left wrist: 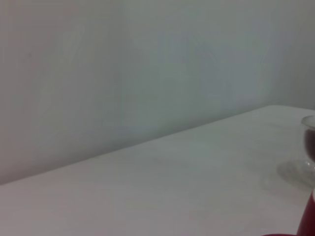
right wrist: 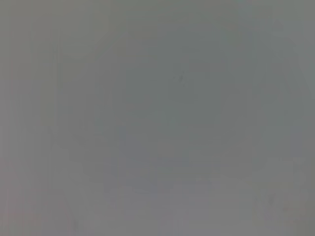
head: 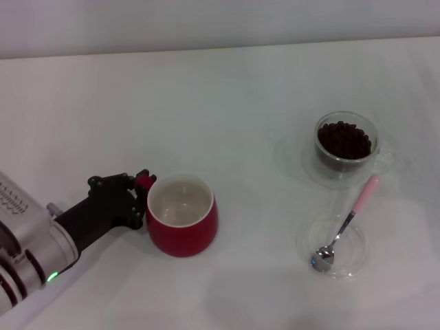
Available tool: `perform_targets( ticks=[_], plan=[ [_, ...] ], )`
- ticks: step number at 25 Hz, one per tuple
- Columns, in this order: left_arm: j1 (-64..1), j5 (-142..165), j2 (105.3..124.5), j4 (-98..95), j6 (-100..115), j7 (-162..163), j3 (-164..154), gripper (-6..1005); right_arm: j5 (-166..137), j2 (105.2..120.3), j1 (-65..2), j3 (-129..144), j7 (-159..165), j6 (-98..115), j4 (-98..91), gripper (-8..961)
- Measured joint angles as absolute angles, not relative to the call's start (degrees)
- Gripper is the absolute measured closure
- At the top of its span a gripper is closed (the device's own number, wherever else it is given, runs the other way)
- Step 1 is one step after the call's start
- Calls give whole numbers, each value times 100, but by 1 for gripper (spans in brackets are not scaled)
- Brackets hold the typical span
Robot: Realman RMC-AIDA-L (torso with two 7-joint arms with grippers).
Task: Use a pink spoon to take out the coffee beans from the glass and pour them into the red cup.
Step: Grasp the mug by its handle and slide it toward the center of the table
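Note:
The red cup stands at the front left of the table, its white inside showing nothing in it. My left gripper is against the cup's left side, its black fingers shut on the small red handle. The glass stands at the back right, full of dark coffee beans. In front of it the pink spoon lies with its metal bowl in a shallow clear dish and its pink handle pointing toward the glass. The left wrist view catches slivers of the glass and the red cup. My right gripper is out of view.
A white table runs back to a pale wall. The right wrist view is a blank grey surface.

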State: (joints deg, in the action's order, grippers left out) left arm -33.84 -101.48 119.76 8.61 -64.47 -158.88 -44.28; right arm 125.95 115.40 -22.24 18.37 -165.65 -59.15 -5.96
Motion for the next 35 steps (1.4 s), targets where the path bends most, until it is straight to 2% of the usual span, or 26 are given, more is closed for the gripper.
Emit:
perform_targets(
  ticks=[15,26,35],
  plan=[
    [-3730,-9860,11984,774,-5996,-15891,-4422,905,12595,11540,-2233,1846,-16545,-5919,-595,96],
    [-3759,-9847,11988,703,-5943,-15888,-4431,905,12586,11540,-2241,1855,-16585,-5931,-545,97],
    [-3746,-9696,11988,702,-6005,-15957,-4407,827,12585,11540,-2241,1855,-16595,-5933,-545,96]
  ],
)
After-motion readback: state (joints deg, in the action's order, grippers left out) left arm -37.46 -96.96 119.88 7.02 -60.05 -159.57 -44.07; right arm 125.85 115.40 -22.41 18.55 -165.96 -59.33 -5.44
